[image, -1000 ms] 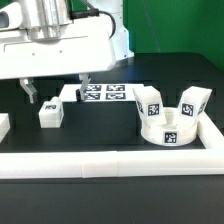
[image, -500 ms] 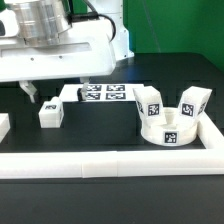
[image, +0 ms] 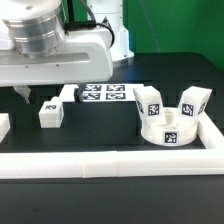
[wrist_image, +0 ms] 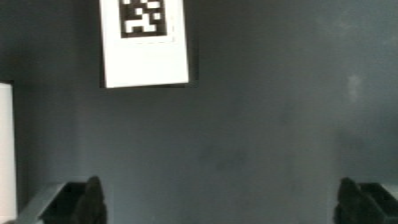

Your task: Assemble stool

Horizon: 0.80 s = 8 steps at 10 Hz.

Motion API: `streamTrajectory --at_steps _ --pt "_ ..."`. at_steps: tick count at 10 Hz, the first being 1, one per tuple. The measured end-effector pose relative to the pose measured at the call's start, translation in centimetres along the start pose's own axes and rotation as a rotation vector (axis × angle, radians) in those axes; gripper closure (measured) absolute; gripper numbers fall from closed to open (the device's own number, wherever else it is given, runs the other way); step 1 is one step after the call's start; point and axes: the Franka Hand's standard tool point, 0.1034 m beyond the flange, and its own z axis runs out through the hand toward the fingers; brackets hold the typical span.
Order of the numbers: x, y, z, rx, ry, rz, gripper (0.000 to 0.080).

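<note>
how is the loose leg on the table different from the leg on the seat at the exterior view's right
The loose leg rests on the table, apart from the seat; the seated leg stands on top of the seat. The loose leg sits square and low; the seated leg tilts outward. Both are white blocks bearing a black-and-white tag.

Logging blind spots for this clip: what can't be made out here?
- White piece: cut off at the exterior view's left edge, unidentifiable.
- Seat sockets: exterior view, too small, partly behind upright legs.
- Loose leg: wrist view, cut by frame edge.
- Claw: wrist view, only fingertips show.
</note>
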Motion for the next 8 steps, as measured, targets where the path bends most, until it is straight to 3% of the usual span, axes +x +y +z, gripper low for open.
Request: streamTrajectory --at_steps 3,5,7,8 --pt "0.2 1.9 0.9 -0.027 -0.189 -0.054 0.0150" --pt "0.4 2.1 1.3 -0.018 -0.294 -0.052 0.0150" --pt "-1.0 1.9 2.1 0.002 -0.470 -0.044 0.0150" --pt "-0.4 2.6 2.7 -0.022 -0.492 -0.034 0.0150"
